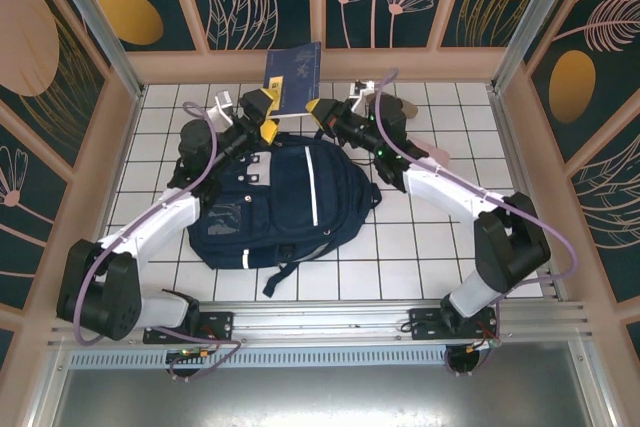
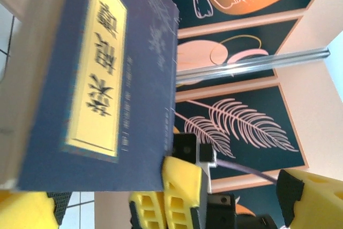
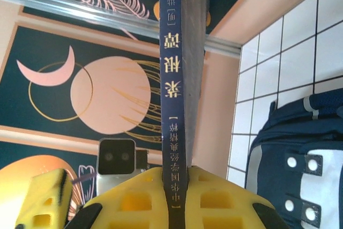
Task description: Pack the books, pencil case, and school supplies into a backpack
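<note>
Top external view: blue book (image 1: 293, 77) is held raised over the backpack (image 1: 290, 202), which is laid on the tabletop (image 1: 430, 247).
Right gripper (image 1: 322, 112): pinched onto the book's spine.
Left gripper (image 1: 262, 115): spread wide beside the book.

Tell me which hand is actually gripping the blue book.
The right hand: its fingers are clamped on the spine of the blue book, raised at the far end of the backpack. The left hand stands wide open beside it.
</note>
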Available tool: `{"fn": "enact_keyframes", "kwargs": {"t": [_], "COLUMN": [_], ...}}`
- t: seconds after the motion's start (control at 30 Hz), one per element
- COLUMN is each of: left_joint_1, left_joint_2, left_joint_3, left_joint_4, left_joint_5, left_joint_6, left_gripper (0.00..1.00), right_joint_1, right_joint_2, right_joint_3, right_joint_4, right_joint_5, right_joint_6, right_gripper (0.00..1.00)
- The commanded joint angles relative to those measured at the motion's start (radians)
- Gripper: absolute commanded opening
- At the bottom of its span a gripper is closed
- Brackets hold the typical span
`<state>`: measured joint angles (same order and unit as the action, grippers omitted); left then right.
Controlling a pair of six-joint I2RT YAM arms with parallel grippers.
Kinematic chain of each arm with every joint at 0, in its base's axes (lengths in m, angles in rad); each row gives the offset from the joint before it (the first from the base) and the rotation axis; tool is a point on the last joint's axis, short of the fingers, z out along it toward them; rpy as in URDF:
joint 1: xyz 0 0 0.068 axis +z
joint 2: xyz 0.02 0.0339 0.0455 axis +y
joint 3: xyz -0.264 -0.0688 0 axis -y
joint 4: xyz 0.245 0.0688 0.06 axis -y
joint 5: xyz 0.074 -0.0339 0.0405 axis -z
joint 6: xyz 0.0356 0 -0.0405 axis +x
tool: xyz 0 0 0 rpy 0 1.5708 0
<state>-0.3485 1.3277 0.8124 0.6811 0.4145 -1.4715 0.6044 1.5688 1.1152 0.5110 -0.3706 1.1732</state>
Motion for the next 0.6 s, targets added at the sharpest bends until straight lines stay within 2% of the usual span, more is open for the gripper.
{"fn": "enact_keyframes", "kwargs": {"t": [0.0, 0.1, 0.37, 0.47, 0.57], "left_joint_1": [-0.007, -0.011, -0.024, -0.034, -0.038], "left_joint_2": [-0.057, -0.062, -0.007, -0.011, -0.013], "left_joint_3": [-0.048, -0.055, -0.058, -0.062, -0.064], "left_joint_4": [0.045, 0.058, 0.206, 0.222, 0.236], "left_joint_5": [-0.11, -0.137, -0.142, -0.159, -0.166], "left_joint_6": [-0.03, -0.03, -0.085, -0.086, -0.08], "left_gripper": [0.97, 0.94, 0.84, 0.75, 0.59], "right_joint_1": [0.042, 0.075, 0.127, 0.142, 0.161], "right_joint_2": [-0.078, -0.091, -0.086, -0.085, -0.087], "right_joint_3": [-0.043, -0.093, -0.155, -0.174, -0.191], "right_joint_4": [0.149, 0.21, 0.312, 0.335, 0.345], "right_joint_5": [0.145, 0.202, 0.248, 0.264, 0.278], "right_joint_6": [-0.003, 0.035, 0.072, 0.087, 0.086], "right_gripper": [0.0, 0.0, 0.0, 0.0, 0.0]}}
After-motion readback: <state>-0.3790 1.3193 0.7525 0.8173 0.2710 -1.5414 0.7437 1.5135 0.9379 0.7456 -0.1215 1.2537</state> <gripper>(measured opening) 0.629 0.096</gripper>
